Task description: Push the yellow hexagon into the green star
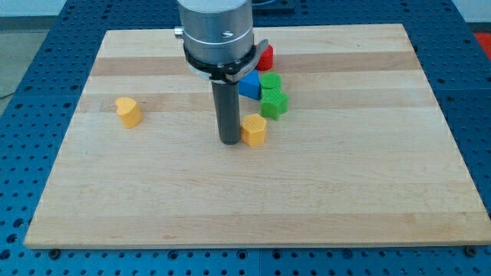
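1. The yellow hexagon block (pixel 254 129) is found at the board's middle, touched on the view's left by my tip (pixel 229 142); no gripper is fitted.
2. A push toward the view's upper right, into the green star block (pixel 274 103), is advised.
3. The blue block (pixel 248 85) is best avoided.

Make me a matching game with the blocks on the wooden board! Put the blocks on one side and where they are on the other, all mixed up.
Things:
1. yellow block
2. yellow hexagon
3. red block
4. my tip

Places:
A. nearest the view's top, partly behind the arm
B. alone at the view's left
C. right beside the tip, on its right in the view
D. just left of the hexagon in the view

Pairs: 1-B, 2-C, 3-A, 4-D
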`<state>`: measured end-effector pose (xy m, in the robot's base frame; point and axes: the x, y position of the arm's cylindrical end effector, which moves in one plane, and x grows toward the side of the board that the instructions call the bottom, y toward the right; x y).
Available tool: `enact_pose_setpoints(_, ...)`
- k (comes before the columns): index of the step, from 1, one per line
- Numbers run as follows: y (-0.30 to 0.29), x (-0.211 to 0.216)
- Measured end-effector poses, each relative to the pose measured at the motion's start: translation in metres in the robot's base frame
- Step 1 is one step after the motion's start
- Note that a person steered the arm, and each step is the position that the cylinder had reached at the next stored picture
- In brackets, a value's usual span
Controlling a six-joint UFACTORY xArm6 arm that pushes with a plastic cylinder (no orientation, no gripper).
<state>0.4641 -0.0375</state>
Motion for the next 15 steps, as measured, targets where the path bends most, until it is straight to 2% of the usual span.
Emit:
enact_pose_setpoints(2,0.011,-0.001)
enact_pose_setpoints(4,0.013,0.024)
enact_pose_setpoints(6,0.018,-0.012)
enact_pose_setpoints(7,0.016,-0.011)
enact_pose_setpoints(8,0.012,0.013)
enact_pose_setpoints(9,0.035,0.018)
enact_pose_setpoints(10,0.061,0.011)
enact_pose_setpoints(12,0.069,-0.009)
enact_pose_setpoints(13,0.059,0.007)
enact_pose_setpoints(14,0.016,0.012)
enact_pose_setpoints(15,-0.004,-0.001)
